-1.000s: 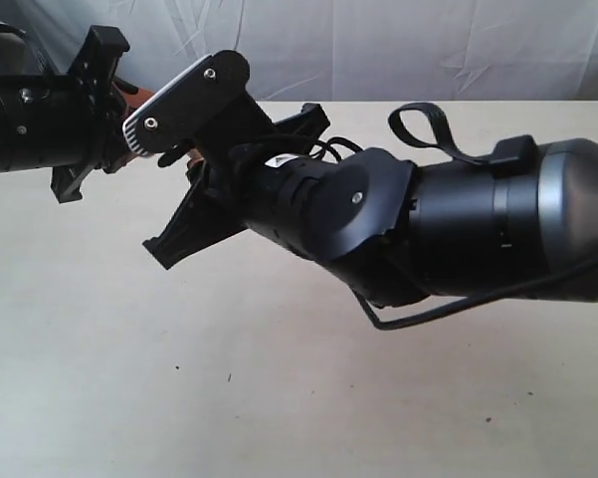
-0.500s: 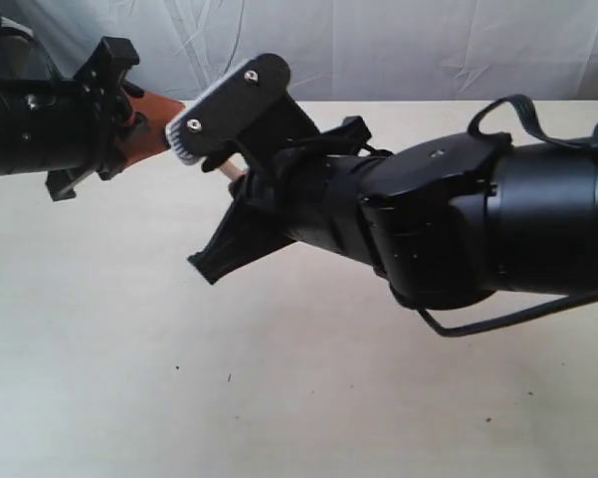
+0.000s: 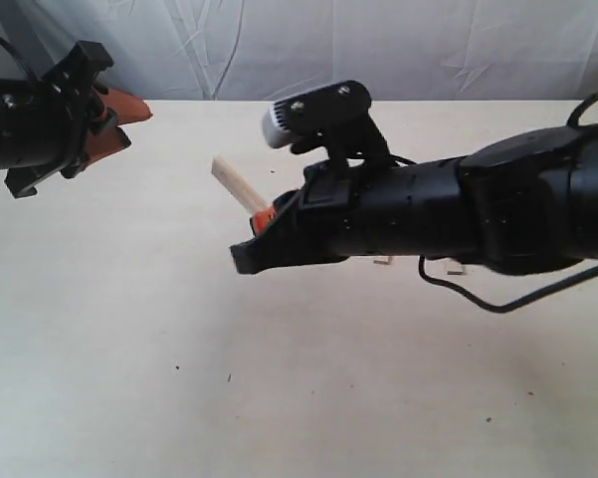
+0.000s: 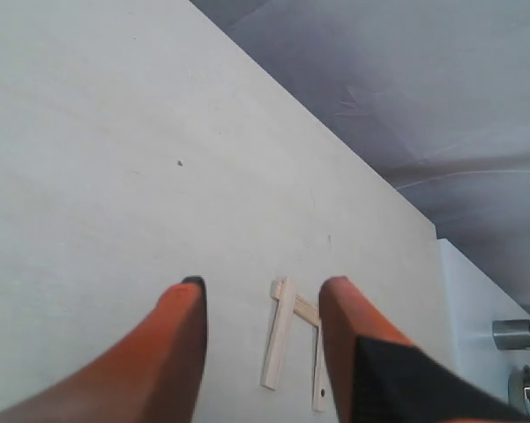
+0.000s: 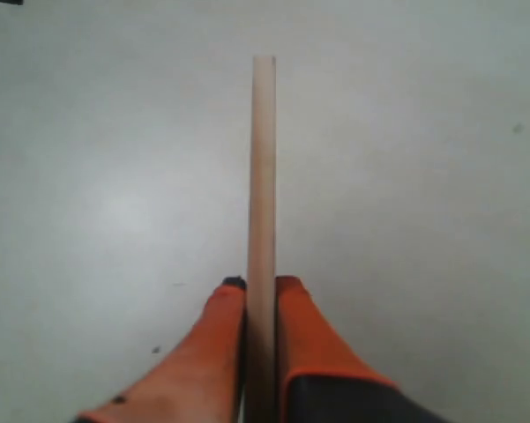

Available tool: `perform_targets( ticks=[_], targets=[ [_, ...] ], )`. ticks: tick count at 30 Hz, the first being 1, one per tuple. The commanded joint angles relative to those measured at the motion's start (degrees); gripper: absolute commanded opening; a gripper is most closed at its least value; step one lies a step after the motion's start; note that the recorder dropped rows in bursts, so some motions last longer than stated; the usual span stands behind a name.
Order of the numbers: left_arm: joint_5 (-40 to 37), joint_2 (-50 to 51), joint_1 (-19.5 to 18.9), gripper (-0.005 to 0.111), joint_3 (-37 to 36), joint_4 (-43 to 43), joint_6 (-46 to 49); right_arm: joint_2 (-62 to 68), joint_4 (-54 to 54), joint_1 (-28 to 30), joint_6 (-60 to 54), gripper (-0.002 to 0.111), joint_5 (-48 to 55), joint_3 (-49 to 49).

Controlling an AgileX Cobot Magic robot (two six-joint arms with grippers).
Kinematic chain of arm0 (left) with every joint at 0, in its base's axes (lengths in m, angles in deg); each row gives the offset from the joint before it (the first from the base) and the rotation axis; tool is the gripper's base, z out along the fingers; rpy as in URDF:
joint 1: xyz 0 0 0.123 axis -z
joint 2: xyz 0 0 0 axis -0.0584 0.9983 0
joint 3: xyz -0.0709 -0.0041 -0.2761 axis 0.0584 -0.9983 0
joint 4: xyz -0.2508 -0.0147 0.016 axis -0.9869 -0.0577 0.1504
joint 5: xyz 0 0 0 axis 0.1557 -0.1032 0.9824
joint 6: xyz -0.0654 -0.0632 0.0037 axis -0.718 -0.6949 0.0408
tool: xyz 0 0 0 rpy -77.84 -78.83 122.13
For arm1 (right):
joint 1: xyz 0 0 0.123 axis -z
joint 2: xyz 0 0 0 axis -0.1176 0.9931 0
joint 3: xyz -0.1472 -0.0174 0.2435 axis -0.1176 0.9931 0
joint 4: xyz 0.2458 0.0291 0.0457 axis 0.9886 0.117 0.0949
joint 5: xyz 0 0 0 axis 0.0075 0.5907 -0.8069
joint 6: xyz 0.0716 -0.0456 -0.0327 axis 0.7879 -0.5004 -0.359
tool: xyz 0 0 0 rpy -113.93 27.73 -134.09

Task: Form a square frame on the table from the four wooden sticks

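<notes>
Held stick (image 5: 263, 176): pale tan, flat, smooth, seen edge-on, pinched at one end by the right gripper (image 5: 261, 295), above the table (image 3: 279, 378) toward its far edge. Left gripper (image 4: 263, 289) part open, empty, near the far left corner. Other sticks (image 4: 279, 335) lay flat, ends touching. Table cream, dark-specked; wrinkled pale cloth (image 3: 398, 50) behind.

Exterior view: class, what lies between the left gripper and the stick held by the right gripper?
In the exterior view, only bare table shows between the left gripper and the stick clamped in the right gripper.
</notes>
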Motion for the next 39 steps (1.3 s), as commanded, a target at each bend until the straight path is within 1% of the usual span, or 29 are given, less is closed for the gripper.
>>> perform_targets(
  ticks=[1, 3, 5, 8, 14, 15, 17, 19, 22, 24, 27, 31, 35, 39],
  targets=[
    [-1.8, -0.1, -0.1, 0.042, -0.4, 0.5, 0.3, 2.2, -25.8, 12.5, 27.1, -0.001, 25.1, -0.6],
    [-1.8, -0.1, -0.1, 0.042, -0.4, 0.5, 0.3, 4.1, -40.2, 17.0, 38.9, -0.001, 34.3, -2.9],
    [-1.8, -0.1, -0.1, 0.042, -0.4, 0.5, 0.3, 6.2, -47.3, 19.5, 43.2, -0.001, 40.0, -4.5],
    [-2.0, -0.1, 0.0, 0.042, -0.4, 0.5, 0.3, 10.1, -48.6, 20.8, 42.8, -0.001, 43.8, -4.6],
    [-3.0, -0.1, 0.0, 0.042, -0.4, 0.7, 0.3, 18.0, -48.4, 20.8, 42.6, -0.001, 44.3, -4.6],
    [-3.0, -0.1, 0.0, 0.042, -0.4, 0.7, 0.3, 18.9, -48.4, 20.8, 42.6, 0.001, 44.1, -4.6],
    [-3.0, -0.1, 0.0, 0.042, -0.4, 0.7, 0.3, 19.9, -48.4, 20.8, 42.6, 0.011, 43.1, -4.6],
    [-3.2, -0.1, 0.0, 0.042, -0.4, 0.5, 0.3, 20.1, -48.4, 20.8, 42.6, 0.027, 41.6, -4.6],
    [-3.4, -0.1, 0.0, 0.042, -0.4, 0.3, 0.3, 19.8, -48.8, 20.8, 42.6, 0.047, 39.9, -4.6],
    [-3.4, -0.1, 0.0, 0.042, -0.4, 0.3, 0.3, 19.9, -50.0, 20.8, 42.6, 0.054, 39.5, -4.9],
    [-4.0, -0.1, 0.0, 0.042, -0.4, 0.3, 0.3, 19.8, -56.0, 20.8, 43.8, 0.055, 39.3, -6.5],
    [-4.5, -0.1, 0.0, 0.042, -0.4, 0.3, 0.3, 18.0, -64.5, 20.8, 51.4, 0.055, 39.6, -11.1],
    [-4.4, -0.1, 0.0, 0.042, -0.4, 0.1, 1.5, 15.8, -62.6, 19.5, 52.2, 0.054, 42.1, -12.6],
    [-4.4, -0.1, 0.0, 0.042, -0.4, -0.2, 1.5, 15.6, -65.0, 14.7, 53.6, 0.054, 41.8, -12.4]
  ],
)
